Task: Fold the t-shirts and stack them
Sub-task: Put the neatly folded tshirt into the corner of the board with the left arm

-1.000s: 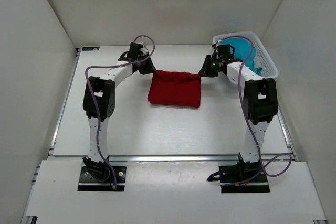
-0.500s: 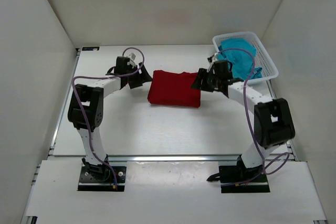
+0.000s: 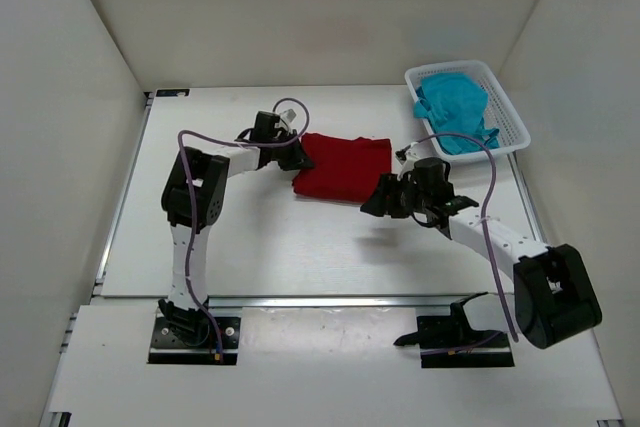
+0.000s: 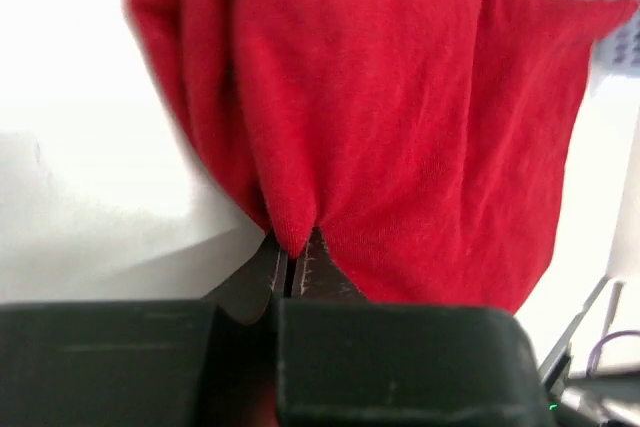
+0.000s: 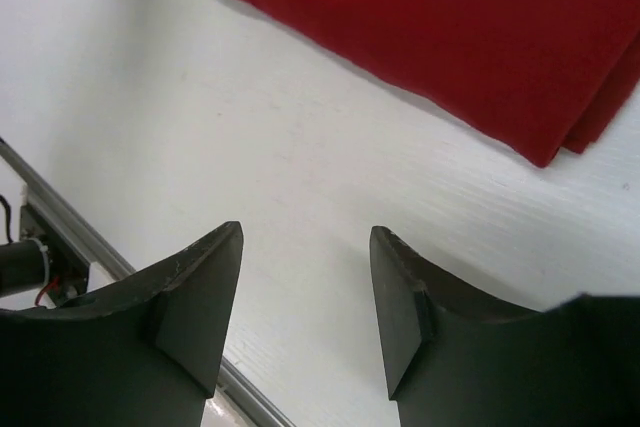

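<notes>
1. Right gripper (image 3: 385,197): jaws spread, empty, low over the bare table (image 3: 250,237), just beside the near-right corner of the red shirt (image 3: 345,169).
2. Red shirt lies mid-table, partly folded and bunched at its left side. Left gripper (image 3: 295,159): jaws pressed together, pinching a fold of the shirt's left edge.
3. Likely step: finishing the red shirt's fold. The right should probably grab the near corner through all layers, then both arms move together and evenly so the edges line up and the cloth isn't dragged.
4. Far right: teal shirt (image 3: 455,112) crumpled in the basket (image 3: 512,112), not yet folded.
</notes>
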Controlling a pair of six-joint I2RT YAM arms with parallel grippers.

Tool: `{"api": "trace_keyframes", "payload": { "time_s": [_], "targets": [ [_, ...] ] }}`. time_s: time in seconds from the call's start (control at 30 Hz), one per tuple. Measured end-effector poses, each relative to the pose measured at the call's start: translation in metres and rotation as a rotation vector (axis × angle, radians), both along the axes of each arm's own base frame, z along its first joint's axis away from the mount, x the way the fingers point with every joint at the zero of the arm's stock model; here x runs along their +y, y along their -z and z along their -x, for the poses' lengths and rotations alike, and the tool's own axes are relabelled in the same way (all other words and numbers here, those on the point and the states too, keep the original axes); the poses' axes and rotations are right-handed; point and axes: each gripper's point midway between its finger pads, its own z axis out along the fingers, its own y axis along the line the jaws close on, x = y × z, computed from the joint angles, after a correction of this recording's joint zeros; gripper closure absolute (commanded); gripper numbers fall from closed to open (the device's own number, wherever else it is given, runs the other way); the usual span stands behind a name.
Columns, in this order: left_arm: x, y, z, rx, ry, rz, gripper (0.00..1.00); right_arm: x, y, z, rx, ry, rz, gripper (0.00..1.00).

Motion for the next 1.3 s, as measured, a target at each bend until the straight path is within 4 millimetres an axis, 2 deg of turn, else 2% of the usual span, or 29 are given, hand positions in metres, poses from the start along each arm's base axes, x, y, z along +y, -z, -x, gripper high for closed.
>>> {"api": "trace_keyframes", "payload": {
  "time_s": [0.1, 0.17, 0.23, 0.3, 0.33, 0.43, 0.5, 0.57, 0.6, 0.63, 0.67, 0.73, 0.83, 0.9, 1.0, 1.17, 1.23, 1.3],
  "targets": [
    [-0.007, -0.004, -0.014, 0.006, -0.018, 0.032, 1.0, 0.002, -0.014, 0.001, -0.044, -0.012, -0.027, 0.47],
    [-0.004, -0.008, -0.026, 0.009, -0.037, 0.04, 1.0, 0.004, -0.019, 0.0, -0.061, -0.022, -0.041, 0.47],
    [0.011, -0.014, -0.038, 0.004, -0.07, 0.03, 1.0, 0.006, -0.019, 0.001, -0.065, -0.03, -0.049, 0.48],
    [0.043, -0.026, -0.051, -0.015, -0.13, 0.014, 1.0, 0.008, -0.017, 0.003, -0.056, -0.04, -0.058, 0.48],
    [0.063, -0.032, -0.056, -0.028, -0.169, 0.009, 1.0, 0.009, -0.015, 0.005, -0.049, -0.049, -0.061, 0.48],
    [0.16, -0.055, -0.058, -0.065, -0.367, 0.014, 0.99, 0.017, -0.008, 0.009, -0.026, -0.08, -0.068, 0.49],
    [0.242, -0.068, -0.044, -0.091, -0.563, 0.031, 0.97, 0.023, -0.003, 0.016, -0.012, -0.11, -0.073, 0.49],
    [0.316, -0.071, -0.022, -0.113, -0.767, 0.035, 0.96, 0.029, 0.0, 0.022, 0.0, -0.138, -0.075, 0.49],
    [0.346, -0.069, -0.009, -0.121, -0.861, 0.032, 0.96, 0.032, 0.001, 0.024, 0.003, -0.148, -0.076, 0.49],
    [0.364, -0.064, 0.0, -0.115, -0.923, 0.029, 0.97, 0.034, 0.001, 0.027, 0.004, -0.159, -0.078, 0.49],
    [0.375, -0.058, 0.007, -0.1, -0.965, 0.027, 0.97, 0.036, 0.001, 0.03, 0.007, -0.17, -0.08, 0.49],
    [0.378, -0.041, 0.006, -0.064, -0.982, 0.034, 0.98, 0.039, 0.0, 0.034, 0.009, -0.188, -0.084, 0.48],
    [0.374, -0.016, -0.005, -0.005, -0.974, 0.056, 0.99, 0.044, -0.002, 0.038, 0.005, -0.207, -0.089, 0.49],
    [0.375, -0.007, -0.018, 0.012, -0.963, 0.082, 0.99, 0.045, -0.004, 0.04, 0.0, -0.213, -0.091, 0.49],
    [0.39, -0.011, -0.042, -0.013, -0.967, 0.103, 0.99, 0.045, -0.007, 0.04, -0.006, -0.214, -0.095, 0.49],
    [0.427, -0.012, -0.076, -0.036, -1.003, 0.098, 0.95, 0.042, -0.005, 0.038, -0.001, -0.205, -0.092, 0.49],
    [0.44, -0.013, -0.089, -0.037, -1.01, 0.079, 0.91, 0.041, -0.003, 0.037, 0.006, -0.201, -0.09, 0.49],
    [0.451, -0.013, -0.103, -0.033, -1.017, 0.055, 0.78, 0.041, 0.002, 0.038, 0.021, -0.199, -0.082, 0.49]
  ]
}}
